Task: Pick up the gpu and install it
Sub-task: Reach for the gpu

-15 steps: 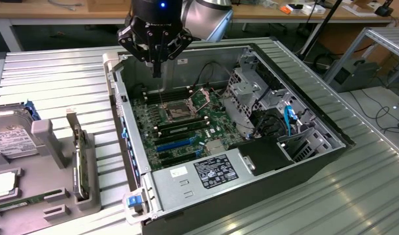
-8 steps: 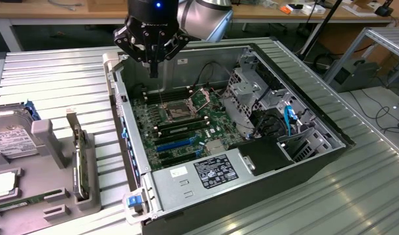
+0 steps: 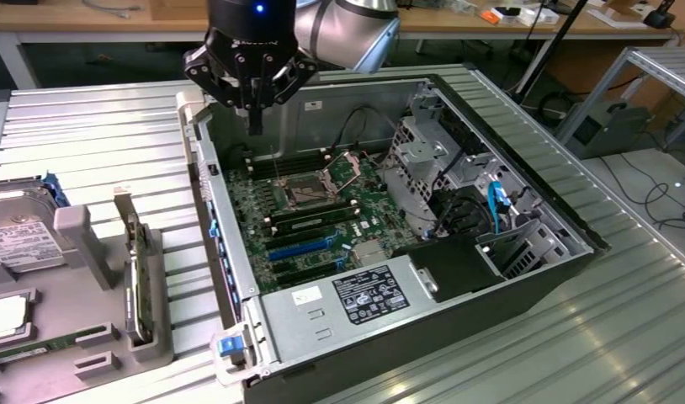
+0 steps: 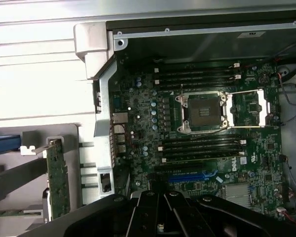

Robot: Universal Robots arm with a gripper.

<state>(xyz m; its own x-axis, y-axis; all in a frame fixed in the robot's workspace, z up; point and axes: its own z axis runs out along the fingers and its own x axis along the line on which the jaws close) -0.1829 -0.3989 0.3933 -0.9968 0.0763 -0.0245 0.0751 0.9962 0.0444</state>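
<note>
A black robot tool [image 3: 255, 124] hangs near the top of the exterior view, left of centre, above an open black-and-silver computer tower case [image 3: 544, 252] that lies on its side on a ribbed silver metal desk [image 3: 96, 126]. The tool's fingers are pressed together to a narrow point and hold nothing. In the wrist view the closed tool [image 4: 160, 217] looks down into the case, onto the green motherboard [image 4: 153, 113].

On that green motherboard [image 3: 320, 223] a square silver processor socket [image 3: 303, 192] sits with its metal frame around it, flanked by rows of dark memory slots, and a long blue expansion slot [image 3: 303, 248] lies closer to the case's near end.

The gpu [image 3: 140, 278], a thin card with a silver metal end bracket, stands on its edge in a grey plastic holder [image 3: 84, 328] on the desk in the exterior view's lower left, outside the case and well apart from the tool. In the wrist view the gpu [image 4: 55, 173] shows the green edge of its board, just beside the case's outer wall.

A silver hard drive with a white label [image 3: 12, 244] rests at the exterior view's left edge, on the same holder.
</note>
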